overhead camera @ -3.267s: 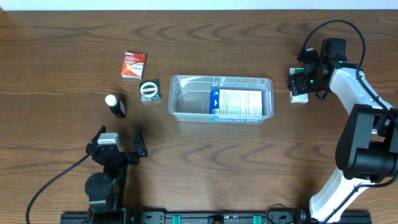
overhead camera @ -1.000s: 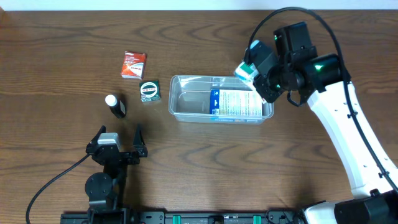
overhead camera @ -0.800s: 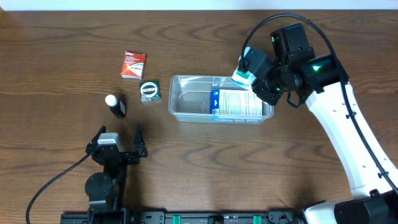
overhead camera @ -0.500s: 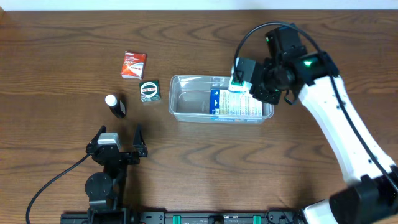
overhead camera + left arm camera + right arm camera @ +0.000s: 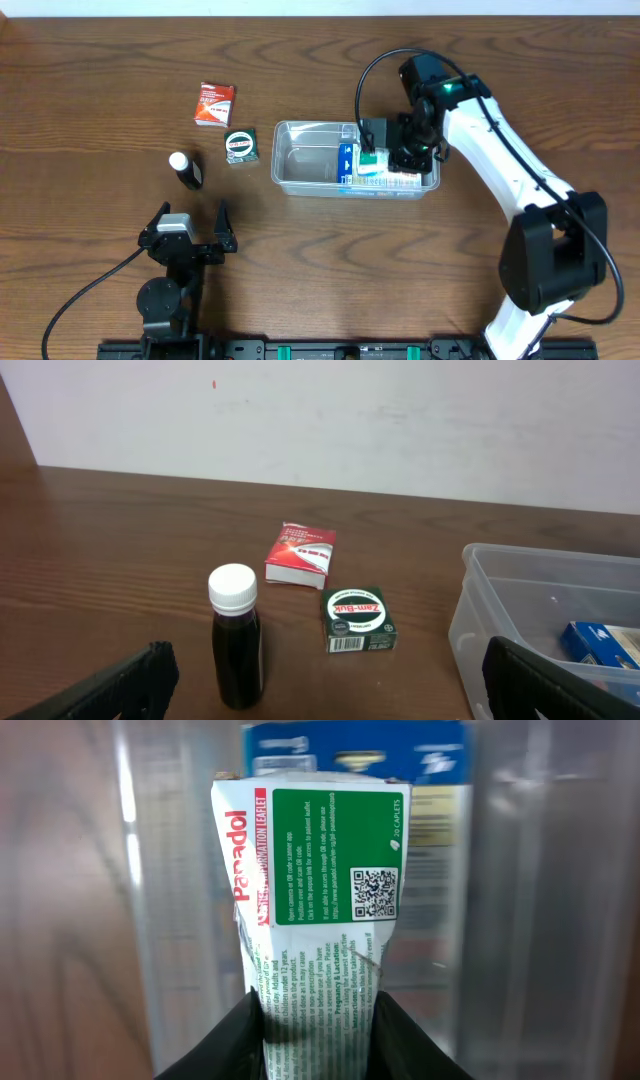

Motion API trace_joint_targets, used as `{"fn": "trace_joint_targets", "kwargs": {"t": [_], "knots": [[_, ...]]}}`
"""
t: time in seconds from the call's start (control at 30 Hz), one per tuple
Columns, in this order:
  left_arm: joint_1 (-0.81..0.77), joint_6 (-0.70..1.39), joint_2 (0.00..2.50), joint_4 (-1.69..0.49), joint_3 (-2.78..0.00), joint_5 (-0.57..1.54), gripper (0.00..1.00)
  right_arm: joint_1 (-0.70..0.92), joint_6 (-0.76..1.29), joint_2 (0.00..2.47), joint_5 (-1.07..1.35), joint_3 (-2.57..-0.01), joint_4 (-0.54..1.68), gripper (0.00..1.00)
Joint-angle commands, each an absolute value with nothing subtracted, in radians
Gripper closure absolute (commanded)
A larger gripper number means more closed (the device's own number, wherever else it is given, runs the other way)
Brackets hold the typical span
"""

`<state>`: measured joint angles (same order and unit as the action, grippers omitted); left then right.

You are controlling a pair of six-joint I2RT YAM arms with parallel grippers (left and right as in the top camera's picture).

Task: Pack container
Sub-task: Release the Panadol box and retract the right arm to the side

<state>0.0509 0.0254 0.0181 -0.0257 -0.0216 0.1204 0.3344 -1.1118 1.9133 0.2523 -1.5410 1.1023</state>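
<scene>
My right end effector (image 5: 315,1042) is clamped on one end of the Panadol box (image 5: 315,910). The carton is already pinched narrow between the fingers. My left end effector (image 5: 192,215) stands wide and holds nothing, at the near left of the bench (image 5: 520,60).

Hazards from here:
- Further squeeze would likely crush the carton. Cause: thin card gripped at its end.
- Release here would probably land the carton on the blue box (image 5: 405,181) that already lies in the tub, so it could rest tilted or ride above the rim.
- A low approach could catch a wall and push the tub across the bench. Cause: light plastic, nothing bracing it.

The container (image 5: 283,165) sits mid-bench, mouth up. Its long axis runs left to right, with the short sides facing left and right. The Panadol box hangs over its right half, and the left half is bare.

The red carton (image 5: 215,103), green carton (image 5: 240,146) and bottle (image 5: 185,170) lie to the left, outside the tub.
</scene>
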Motion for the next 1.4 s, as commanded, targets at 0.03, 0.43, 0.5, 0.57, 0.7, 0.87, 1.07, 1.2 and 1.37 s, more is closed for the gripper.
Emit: {"fn": "trace_joint_targets", "kwargs": {"t": [0.03,0.43,0.5,0.57,0.7,0.87,1.07,1.2,1.37], "knots": [[0.056,0.023,0.018,-0.059,-0.004,0.13,0.02,0.342,-1.154,1.926,0.305,-1.534,1.116,0.62],[0.056,0.023,0.018,-0.059,-0.004,0.13,0.02,0.342,-1.139,1.918,0.304,-1.567,1.114,0.38],[0.056,0.023,0.018,-0.059,-0.004,0.13,0.02,0.343,-1.096,1.901,0.303,-1.61,1.125,0.4],[0.056,0.023,0.018,-0.059,-0.004,0.13,0.02,0.344,-1.053,1.872,0.293,-1.667,1.139,0.41],[0.056,0.023,0.018,-0.059,-0.004,0.13,0.02,0.333,-0.915,1.797,0.236,-1.788,1.116,0.32],[0.056,0.023,0.018,-0.059,-0.004,0.13,0.02,0.257,-0.617,1.709,0.091,-1.83,0.968,0.01],[0.056,0.023,0.018,-0.059,-0.004,0.13,0.02,0.072,-0.367,1.686,0.011,-1.83,0.918,0.01],[0.056,0.022,0.018,-0.059,-0.004,0.123,0.02,-0.036,-0.367,1.689,0.004,-1.827,1.014,0.01],[0.056,0.023,0.018,-0.059,-0.004,0.123,0.02,-0.123,-0.367,1.689,0.004,-1.827,1.091,0.01]]}}
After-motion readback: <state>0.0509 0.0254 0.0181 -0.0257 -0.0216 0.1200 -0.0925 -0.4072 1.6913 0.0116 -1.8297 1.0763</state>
